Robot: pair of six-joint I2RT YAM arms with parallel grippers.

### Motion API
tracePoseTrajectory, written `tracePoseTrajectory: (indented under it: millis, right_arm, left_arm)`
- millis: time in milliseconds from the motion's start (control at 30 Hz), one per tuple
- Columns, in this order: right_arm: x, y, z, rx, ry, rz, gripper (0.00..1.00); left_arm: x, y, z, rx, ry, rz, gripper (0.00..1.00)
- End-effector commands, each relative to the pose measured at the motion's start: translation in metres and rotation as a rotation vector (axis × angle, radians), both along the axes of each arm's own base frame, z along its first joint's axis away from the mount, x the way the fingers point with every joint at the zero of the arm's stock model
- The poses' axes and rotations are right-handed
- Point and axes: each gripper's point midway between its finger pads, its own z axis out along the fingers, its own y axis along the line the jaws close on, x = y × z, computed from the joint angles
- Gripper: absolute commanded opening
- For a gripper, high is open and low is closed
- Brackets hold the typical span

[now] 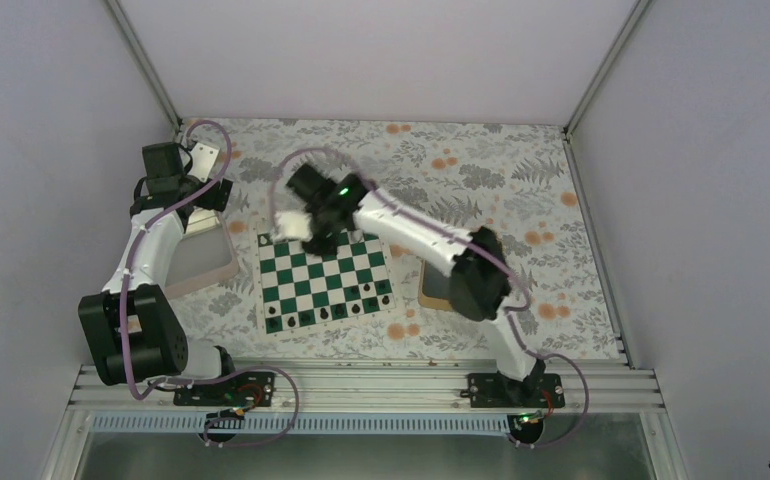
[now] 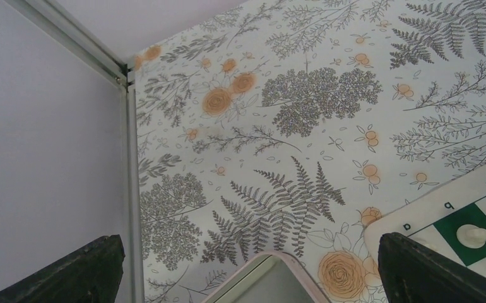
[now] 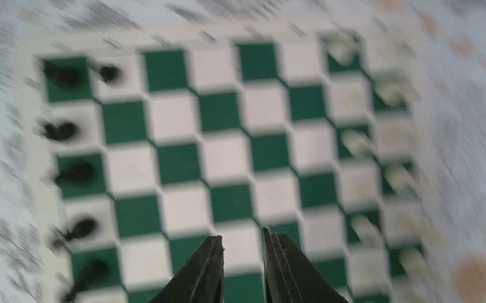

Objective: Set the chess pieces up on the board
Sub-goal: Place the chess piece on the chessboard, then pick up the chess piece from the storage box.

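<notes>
While black chess pieces [image 3: 76,172] line the board [image 3: 228,158] edge, the right gripper [image 3: 243,265] hovers above, fingers nearly together, empty.

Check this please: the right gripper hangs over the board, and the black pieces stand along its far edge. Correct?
No. The top external view shows the black pieces along the board's near edge. The right gripper does hang over the board.

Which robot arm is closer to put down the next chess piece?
The right gripper: it hangs over the board. The left gripper sits off the board's far left corner, above a tray.
</notes>
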Motion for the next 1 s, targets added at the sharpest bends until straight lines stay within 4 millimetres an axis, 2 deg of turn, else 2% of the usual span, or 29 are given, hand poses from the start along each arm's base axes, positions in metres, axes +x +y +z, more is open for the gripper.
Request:
tracePoseTrajectory:
  millis: [0,100,167,333,433,533,667,867,967]
  right_arm:
    - [0.075,-0.090,0.004,-0.049,0.009,-0.272,0.19]
    - [0.096,-0.154,0.000,-0.075,0.042,-0.411,0.17]
    - [0.098,-0.193,-0.002,-0.095,0.055,-0.485,0.17]
    - [0.087,-0.280,-0.016,-0.187,0.116,-0.649,0.17]
    - [0.076,-0.320,-0.028,-0.226,0.158,-0.722,0.18]
    - [0.069,-0.348,-0.039,-0.246,0.179,-0.780,0.19]
    - [0.065,-0.368,-0.055,-0.269,0.205,-0.830,0.20]
    - [0.068,-0.383,-0.077,-0.292,0.229,-0.870,0.21]
    - [0.069,-0.383,-0.083,-0.293,0.252,-0.873,0.22]
  left_arm:
    - [0.006,-0.002,0.008,0.004,-0.016,-0.011,1.00]
    - [0.006,-0.001,0.006,0.005,-0.012,-0.009,1.00]
    - [0.006,-0.001,0.005,0.004,-0.006,-0.006,1.00]
    - [0.009,-0.002,0.002,-0.001,0.004,-0.012,1.00]
    - [0.010,-0.002,-0.001,0.003,0.010,-0.010,1.00]
    - [0.009,-0.002,-0.004,0.002,0.019,-0.009,1.00]
    - [0.010,-0.002,-0.004,0.001,0.023,-0.007,1.00]
    - [0.009,-0.004,-0.003,-0.003,0.025,-0.012,1.00]
    - [0.008,-0.004,-0.003,-0.004,0.026,-0.012,1.00]
